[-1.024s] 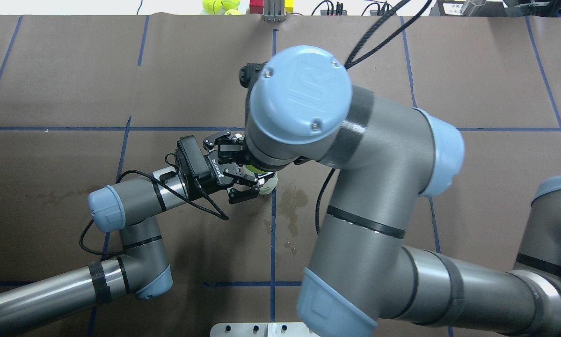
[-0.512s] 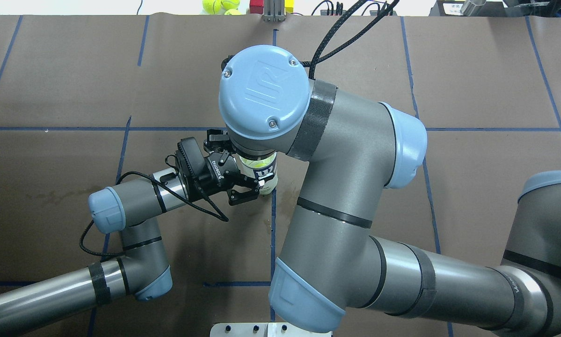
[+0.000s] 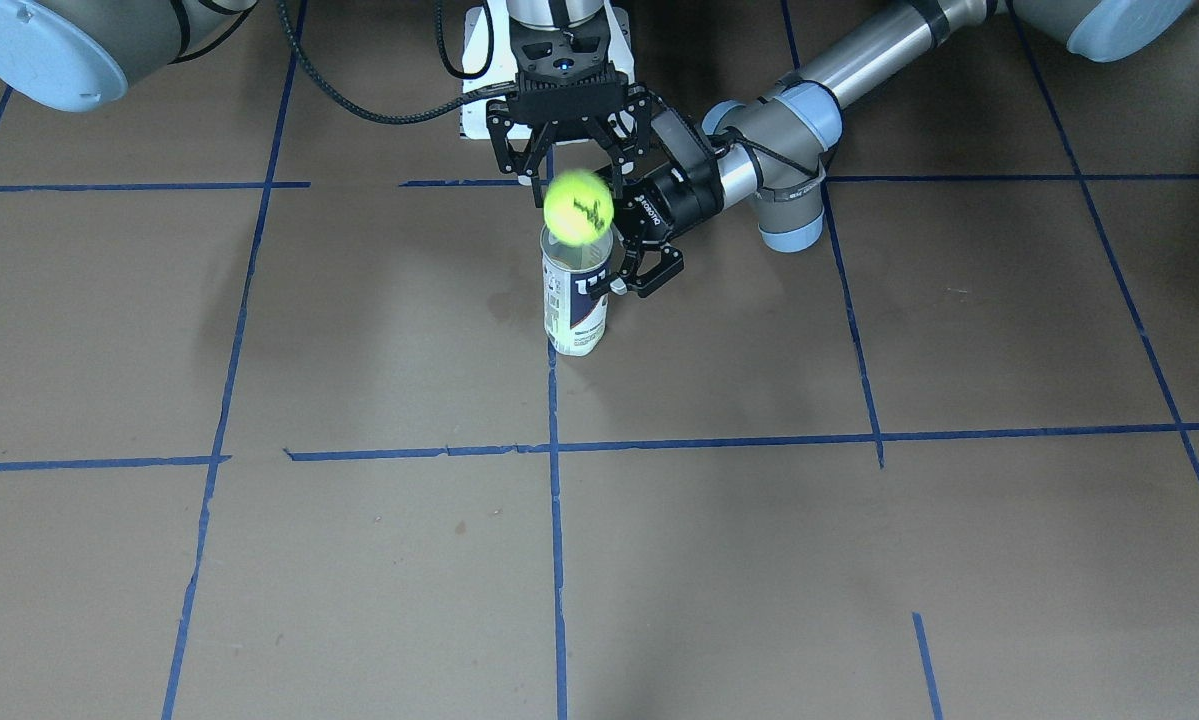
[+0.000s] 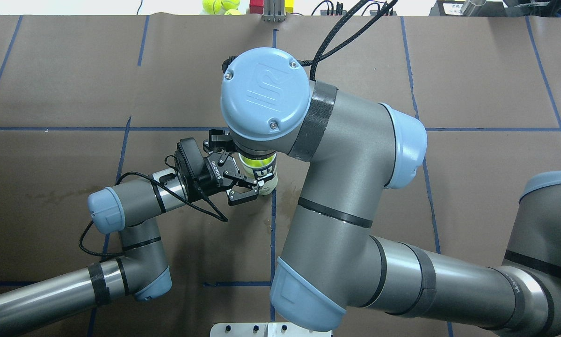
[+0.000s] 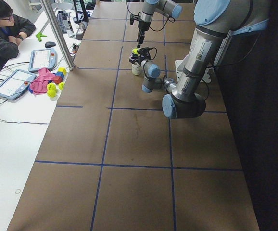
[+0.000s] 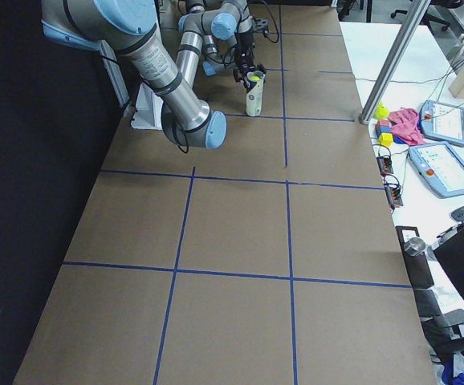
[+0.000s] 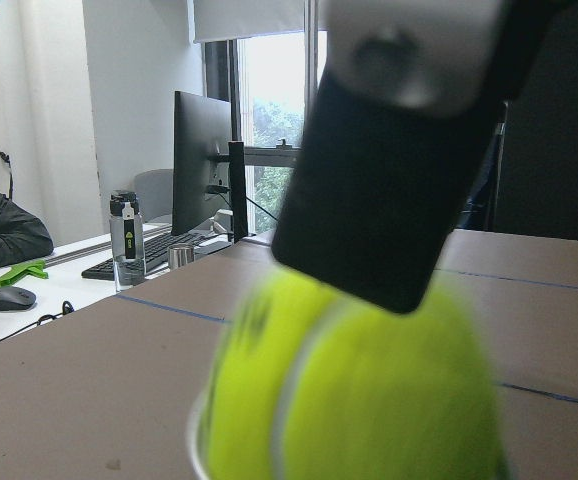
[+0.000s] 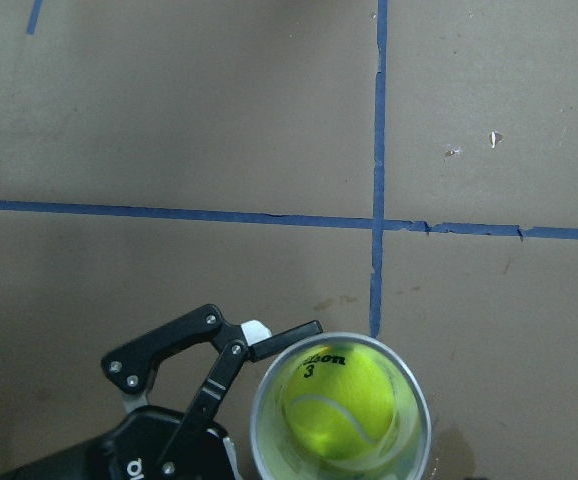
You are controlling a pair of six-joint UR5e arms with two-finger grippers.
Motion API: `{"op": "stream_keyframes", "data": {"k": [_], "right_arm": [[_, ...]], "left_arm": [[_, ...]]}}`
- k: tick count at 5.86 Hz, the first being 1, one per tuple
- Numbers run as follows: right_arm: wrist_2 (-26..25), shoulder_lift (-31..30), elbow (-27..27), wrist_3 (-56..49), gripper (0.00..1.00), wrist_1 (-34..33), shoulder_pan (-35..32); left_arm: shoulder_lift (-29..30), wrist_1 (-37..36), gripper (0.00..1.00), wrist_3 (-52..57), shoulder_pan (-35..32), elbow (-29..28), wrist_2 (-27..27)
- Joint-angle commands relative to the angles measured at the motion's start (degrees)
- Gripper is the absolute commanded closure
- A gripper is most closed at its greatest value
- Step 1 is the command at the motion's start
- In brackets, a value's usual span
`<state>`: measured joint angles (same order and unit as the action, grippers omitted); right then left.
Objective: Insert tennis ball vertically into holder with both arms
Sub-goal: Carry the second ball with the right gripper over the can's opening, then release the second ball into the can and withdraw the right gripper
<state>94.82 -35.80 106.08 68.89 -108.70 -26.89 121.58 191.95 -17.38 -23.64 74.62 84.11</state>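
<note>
The holder (image 3: 574,310), a clear can with a white-and-navy label, stands upright on the brown table. My left gripper (image 3: 614,250) is open around its side from the robot's left. One of its fingers (image 8: 219,350) touches the rim in the right wrist view. The yellow tennis ball (image 3: 578,207) is blurred at the can's mouth, and from above it sits inside the rim (image 8: 336,400). My right gripper (image 3: 576,188) hangs straight above it, pointing down, with its jaws spread and off the ball. The overhead view shows the ball (image 4: 254,163) below the right wrist.
Spare tennis balls (image 4: 212,5) and coloured blocks (image 4: 257,5) lie at the table's far edge. A damp stain (image 4: 292,201) marks the table beside the can. A person (image 5: 2,33) sits at the side desk. The right arm's big elbow (image 4: 346,154) overhangs the table's middle.
The right arm has shifted a little, its wrist still over the can. The ball now shows at the can's mouth. The left arm has held still.
</note>
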Motion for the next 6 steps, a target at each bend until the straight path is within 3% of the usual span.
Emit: {"op": "stream_keyframes", "data": {"k": [1,5,6], "right_arm": [[0.02,-0.05,0.01,-0.07,0.02,-0.02,0.0],[0.54,0.03,0.79,-1.03,0.01,-0.02,-0.26],[0.72,0.03,0.88,-2.52,0.01,-0.02,-0.87]], "left_arm": [[-0.03,0.0,0.01,0.06,0.0,0.0,0.0],[-0.03,0.35,0.0,-0.11,-0.61,0.44,0.09],[-0.11,0.18,0.0,-0.2,-0.88,3.05,0.0]]}}
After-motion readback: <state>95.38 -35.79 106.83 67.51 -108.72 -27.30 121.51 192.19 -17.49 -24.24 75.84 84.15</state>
